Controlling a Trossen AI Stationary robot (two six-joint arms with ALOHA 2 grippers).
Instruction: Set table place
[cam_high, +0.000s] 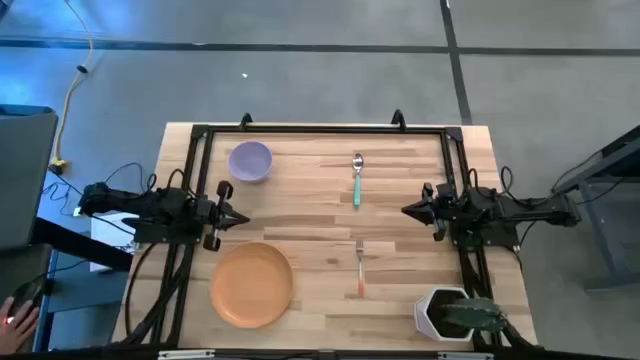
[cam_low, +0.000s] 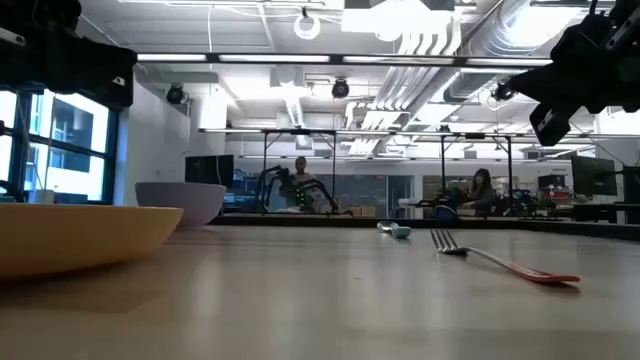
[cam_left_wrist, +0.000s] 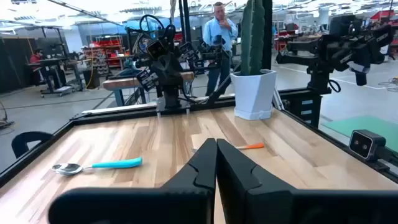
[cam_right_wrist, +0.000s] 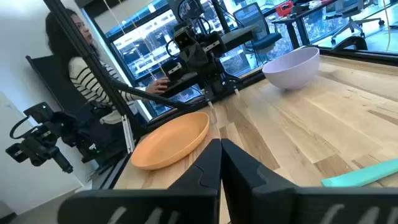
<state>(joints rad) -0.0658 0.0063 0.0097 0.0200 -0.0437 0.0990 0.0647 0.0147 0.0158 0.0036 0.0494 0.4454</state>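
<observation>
On the table (cam_high: 400, 175), the bowl (cam_high: 250, 161) sits at the far left, with the plate (cam_high: 252, 284) nearer on the same side. The spoon (cam_high: 357, 178) lies far of centre, to the right of the bowl, and the fork (cam_high: 360, 269) lies nearer in line with it, just right of the plate. A potted plant (cam_high: 452, 314) stands at the near right corner. None of these touch one another.

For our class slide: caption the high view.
Both pincers, left and right, shut above the table; plate, bowl, spoon, fork unset.
</observation>
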